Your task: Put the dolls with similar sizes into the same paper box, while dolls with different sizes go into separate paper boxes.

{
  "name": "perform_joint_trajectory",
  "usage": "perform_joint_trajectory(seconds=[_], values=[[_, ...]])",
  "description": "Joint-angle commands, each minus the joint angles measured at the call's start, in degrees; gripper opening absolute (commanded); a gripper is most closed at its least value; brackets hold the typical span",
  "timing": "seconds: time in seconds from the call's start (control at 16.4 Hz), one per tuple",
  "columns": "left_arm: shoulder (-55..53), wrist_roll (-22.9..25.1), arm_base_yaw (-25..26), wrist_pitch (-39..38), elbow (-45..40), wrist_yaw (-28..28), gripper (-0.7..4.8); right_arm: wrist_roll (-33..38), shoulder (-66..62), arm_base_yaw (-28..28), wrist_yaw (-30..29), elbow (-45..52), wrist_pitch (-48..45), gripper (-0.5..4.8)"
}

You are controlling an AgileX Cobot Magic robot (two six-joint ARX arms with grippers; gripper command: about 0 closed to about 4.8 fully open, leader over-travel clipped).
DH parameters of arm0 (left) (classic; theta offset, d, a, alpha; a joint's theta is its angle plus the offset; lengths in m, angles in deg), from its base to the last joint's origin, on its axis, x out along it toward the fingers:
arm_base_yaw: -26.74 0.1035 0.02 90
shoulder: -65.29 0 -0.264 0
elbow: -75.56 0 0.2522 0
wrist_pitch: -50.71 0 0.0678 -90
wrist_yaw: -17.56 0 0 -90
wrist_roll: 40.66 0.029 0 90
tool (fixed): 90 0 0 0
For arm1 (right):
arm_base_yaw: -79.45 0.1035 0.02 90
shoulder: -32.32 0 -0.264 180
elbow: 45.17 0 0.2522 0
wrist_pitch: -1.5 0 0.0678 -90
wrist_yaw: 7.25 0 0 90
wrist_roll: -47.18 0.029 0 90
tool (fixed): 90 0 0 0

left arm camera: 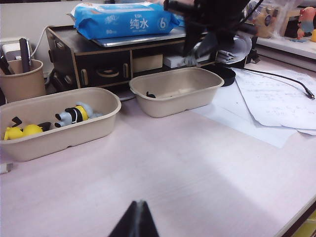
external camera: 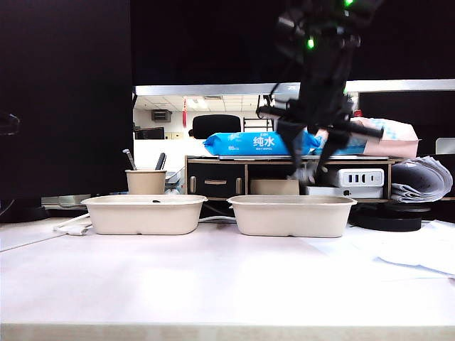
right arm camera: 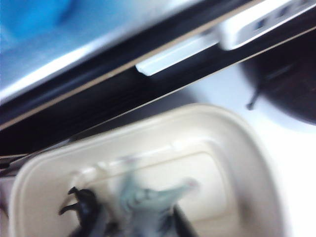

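The sorting looks nearly done. The left paper box (external camera: 144, 214), at about eight o'clock in the exterior view, already holds both bigger dolls: the yellow-and-black doll (left arm camera: 21, 132) and the white, pale-blue and black doll (left arm camera: 74, 114) lie side by side inside it, close but seemingly apart.

The right paper box (external camera: 291, 216), at about four o'clock, holds the tiny black animal (left arm camera: 150, 95) near one end of its floor. That leaves one doll, the zebra (right arm camera: 148, 201). It shows as a pale blur at the tips of the right claw (external camera: 311, 174), which hangs just above the right box's rim at roughly two o'clock, beside the black animal but not yet down on the box floor.

The blur hides whether the jaws are clamped on the zebra or letting it go, so I cannot tell. The left claw (left arm camera: 137, 219) is clenched and empty, raised over the bare counter (external camera: 213, 284) and well apart from both boxes.

What remains, by my reading, is for the zebra to settle beside the black animal.
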State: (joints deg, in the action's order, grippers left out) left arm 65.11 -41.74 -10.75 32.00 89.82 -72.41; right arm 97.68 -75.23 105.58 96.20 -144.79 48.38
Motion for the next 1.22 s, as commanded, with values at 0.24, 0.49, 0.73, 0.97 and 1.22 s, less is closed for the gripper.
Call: perform_joint_trajectory(seconds=[0.24,0.49,0.73,0.97,1.22], values=[[0.0,0.04,5.09,0.74,0.07,-1.7,-0.05,-4.98,2.19,-0.2,-5.35,-0.22,-4.79,0.44],[0.0,0.04,21.57,0.74,0.04,-0.04,-0.05,-24.83,11.37,0.24,-4.66,0.31,-0.96,-0.06],[0.0,0.04,35.5,0.74,0.04,-1.14,-0.05,-35.65,36.59,6.03,-4.63,15.43,-14.23,-0.06],[0.0,0.04,38.71,0.74,0.04,-1.16,-0.05,-35.87,54.8,6.58,-4.11,27.5,-18.01,-0.06],[0.0,0.04,38.71,0.74,0.04,-1.36,-0.05,-35.93,70.36,6.51,-4.17,34.75,-7.98,-0.05]])
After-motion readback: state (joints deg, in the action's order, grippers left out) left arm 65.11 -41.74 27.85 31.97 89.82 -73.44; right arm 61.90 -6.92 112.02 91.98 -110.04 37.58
